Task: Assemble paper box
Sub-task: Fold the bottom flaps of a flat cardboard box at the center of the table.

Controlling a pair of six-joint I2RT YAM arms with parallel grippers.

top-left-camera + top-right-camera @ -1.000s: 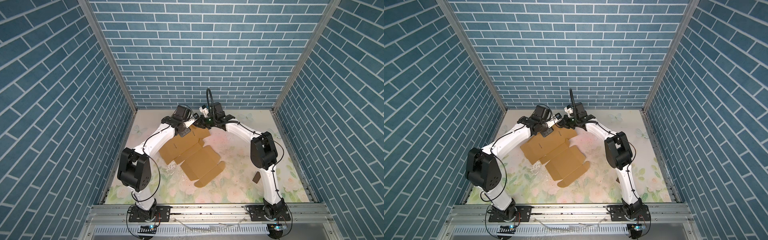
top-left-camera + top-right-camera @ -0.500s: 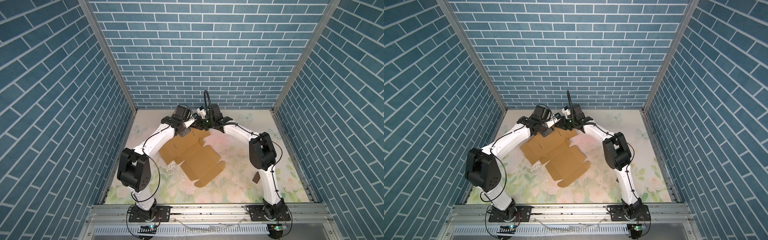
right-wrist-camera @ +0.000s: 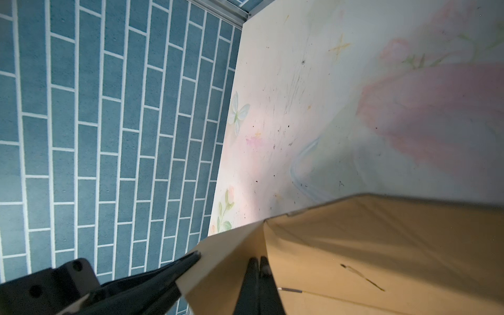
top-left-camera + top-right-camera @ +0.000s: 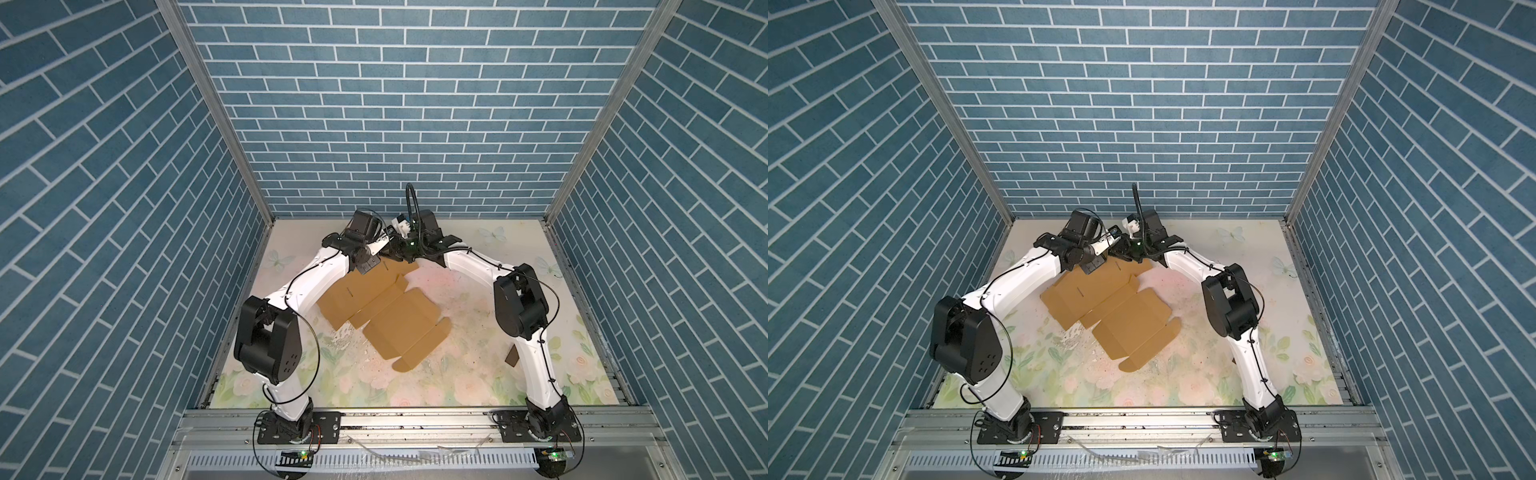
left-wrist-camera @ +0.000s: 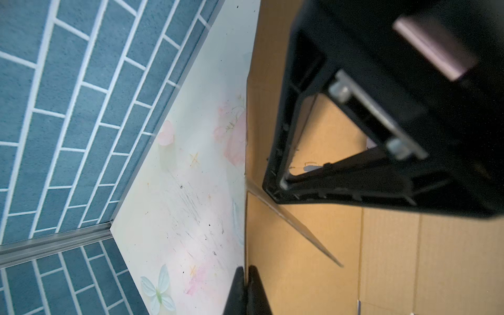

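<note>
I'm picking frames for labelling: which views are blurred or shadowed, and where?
Left wrist view: black hardware near the lens is blurred; the paper box beyond is sharper. Right wrist view: a broad shadow crosses the paper box, its raised edge soft. Both top views: sharp, evenly lit.

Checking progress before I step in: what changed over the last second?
The right hand and right arm shifted slightly toward the left hand. Nothing was taken or let go: both hands stayed shut on the far edge of the paper box, whose near panels shifted slightly. The left arm held its pose.

No legible text or labels anywhere
</note>
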